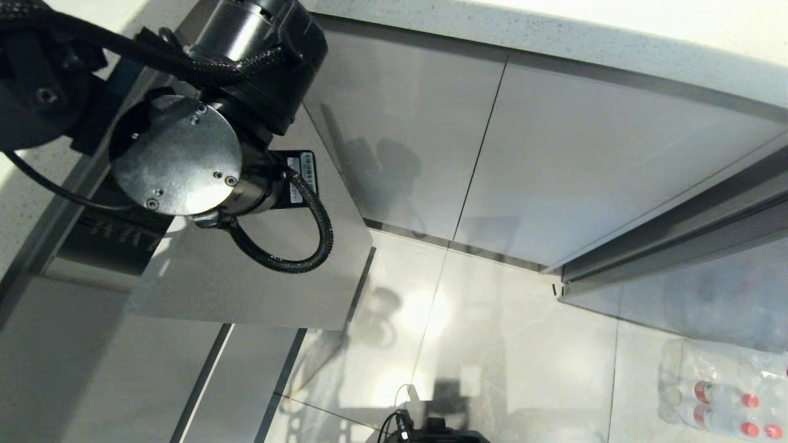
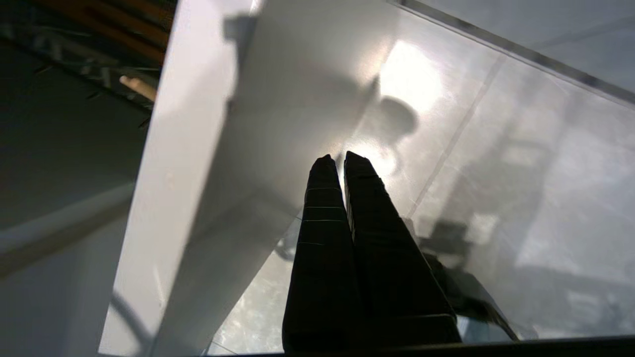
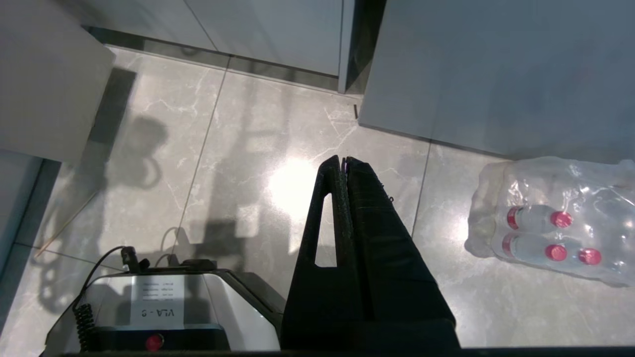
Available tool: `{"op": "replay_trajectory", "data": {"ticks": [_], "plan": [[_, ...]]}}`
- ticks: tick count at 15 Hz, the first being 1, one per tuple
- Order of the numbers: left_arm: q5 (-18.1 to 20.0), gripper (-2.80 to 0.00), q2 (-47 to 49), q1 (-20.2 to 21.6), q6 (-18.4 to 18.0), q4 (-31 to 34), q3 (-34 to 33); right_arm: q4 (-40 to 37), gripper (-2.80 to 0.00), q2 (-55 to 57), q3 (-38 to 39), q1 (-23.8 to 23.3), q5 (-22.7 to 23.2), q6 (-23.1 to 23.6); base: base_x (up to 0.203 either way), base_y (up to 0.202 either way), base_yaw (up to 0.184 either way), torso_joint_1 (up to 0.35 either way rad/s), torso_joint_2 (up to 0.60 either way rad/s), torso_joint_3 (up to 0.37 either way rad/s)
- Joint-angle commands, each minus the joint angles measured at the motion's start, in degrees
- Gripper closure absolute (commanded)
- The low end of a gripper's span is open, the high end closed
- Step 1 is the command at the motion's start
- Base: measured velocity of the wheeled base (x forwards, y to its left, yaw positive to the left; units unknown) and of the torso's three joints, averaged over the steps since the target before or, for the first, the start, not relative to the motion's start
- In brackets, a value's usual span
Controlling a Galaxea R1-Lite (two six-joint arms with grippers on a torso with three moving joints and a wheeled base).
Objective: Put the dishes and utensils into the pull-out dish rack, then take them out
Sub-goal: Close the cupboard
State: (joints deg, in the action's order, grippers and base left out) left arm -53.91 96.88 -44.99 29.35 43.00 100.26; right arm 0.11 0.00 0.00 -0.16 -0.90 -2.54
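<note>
The left arm's big black-and-silver wrist joint [image 1: 175, 154] is filling the near left of the head view, hanging over the pale flat front panel of the pull-out dish rack [image 1: 258, 283], which is sticking out from the grey cabinet fronts [image 1: 554, 154] over the glossy grey tiled floor [image 1: 492, 344]. The left gripper [image 2: 341, 161] is clenched tight with nothing between its black fingers, sitting just beside that pale panel. Behind the panel's edge, the rack's inside is mostly dark; only a light wooden tip [image 2: 139, 88] is poking out, and I can't tell what it belongs to. No dishes are showing. The right gripper [image 3: 343, 161] is pinched closed and empty too, pointing down at the floor near a plastic-wrapped pack of red-capped water bottles [image 3: 550, 233] on the right.
</note>
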Motion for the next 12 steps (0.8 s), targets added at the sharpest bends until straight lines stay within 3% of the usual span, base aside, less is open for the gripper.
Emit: {"op": "replay_trajectory", "data": {"ticks": [1, 3, 12], "plan": [[-0.36, 0.0, -0.36, 2.9, 0.2, 0.34, 0.87, 0.05, 0.0, 0.0, 0.0, -0.02, 0.02, -0.01, 0.0, 0.0, 0.0, 0.0, 0.0, 0.0], [-1.28, 0.0, -1.19, 5.06, 0.18, 0.42, 1.78, 0.01, 0.0, 0.03, 0.0, -0.02, 0.02, -0.01, 0.0, 0.0, 0.0, 0.0, 0.0, 0.0], [-1.55, 0.0, -1.37, 6.55, -0.06, 0.47, 1.85, 0.07, 0.0, 0.0, 0.0, -0.02, -0.03, -0.01, 0.0, 0.0, 0.0, 0.0, 0.0, 0.0]]}}
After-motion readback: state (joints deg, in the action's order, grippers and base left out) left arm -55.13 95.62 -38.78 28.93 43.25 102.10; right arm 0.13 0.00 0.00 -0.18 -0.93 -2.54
